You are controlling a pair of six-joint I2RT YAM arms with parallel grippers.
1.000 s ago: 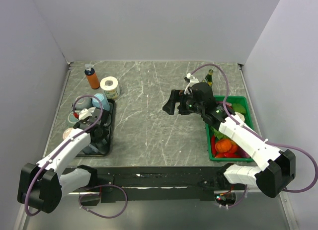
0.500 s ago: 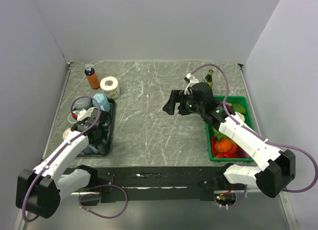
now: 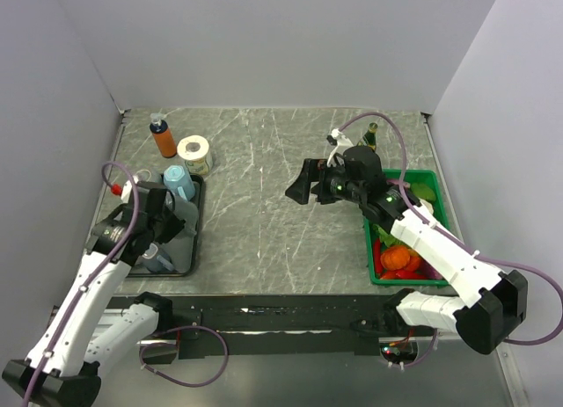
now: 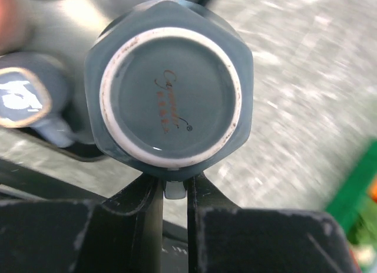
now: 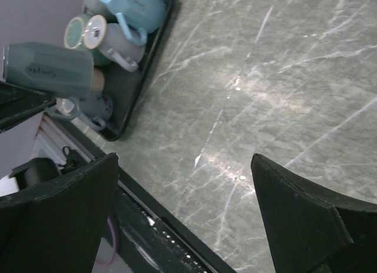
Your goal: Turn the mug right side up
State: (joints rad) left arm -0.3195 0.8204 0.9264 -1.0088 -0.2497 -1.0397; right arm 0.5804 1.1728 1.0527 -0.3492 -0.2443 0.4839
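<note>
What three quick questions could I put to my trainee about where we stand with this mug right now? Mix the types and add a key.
1. True or false: the left end effector is shut on the grey-blue mug, holding it above the black tray.
2. Which part of that mug faces the left wrist camera? A) its mouth B) its base C) its printed side
3. In one word: is the right end effector open or shut?
Key: 1 true; 2 B; 3 open.
</note>
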